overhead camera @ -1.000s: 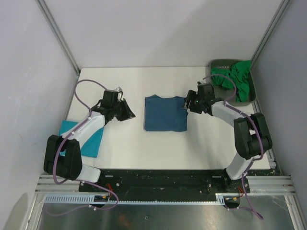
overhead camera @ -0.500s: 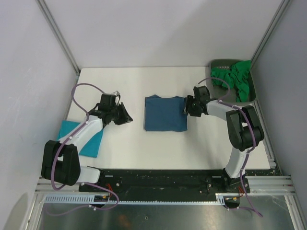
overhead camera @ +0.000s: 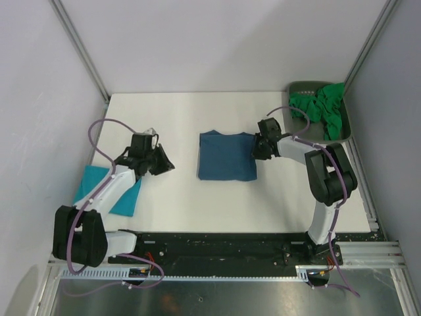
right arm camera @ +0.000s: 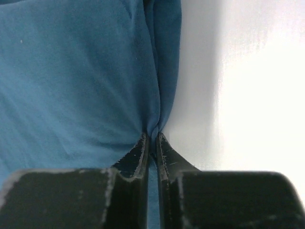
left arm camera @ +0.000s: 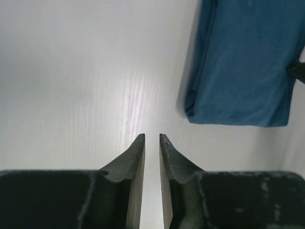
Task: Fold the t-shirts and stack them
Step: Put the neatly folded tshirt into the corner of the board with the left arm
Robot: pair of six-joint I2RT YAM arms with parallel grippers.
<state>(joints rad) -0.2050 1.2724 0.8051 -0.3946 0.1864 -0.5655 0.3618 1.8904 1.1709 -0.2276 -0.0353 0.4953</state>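
Note:
A dark steel-blue t-shirt (overhead camera: 227,155) lies folded at the middle of the table. My right gripper (overhead camera: 257,146) is at its right edge, shut on a pinch of the blue cloth (right arm camera: 71,71), which bunches between the tips of that gripper (right arm camera: 151,135). A lighter turquoise t-shirt (overhead camera: 112,192) lies folded at the near left, partly under my left arm. My left gripper (overhead camera: 165,163) hovers over bare table left of the blue shirt (left arm camera: 243,62). Its fingertips (left arm camera: 151,137) stand a narrow gap apart with nothing between them. Bright green t-shirts (overhead camera: 323,108) are heaped in the tray.
The dark grey tray (overhead camera: 299,87) stands at the far right corner, against the right wall. Grey walls and metal frame posts close in the white table (overhead camera: 171,118) on three sides. A purple cable loops off each arm.
My right gripper has come down onto the blue shirt's right edge and closed on the cloth. My left arm has drawn back a little to the left.

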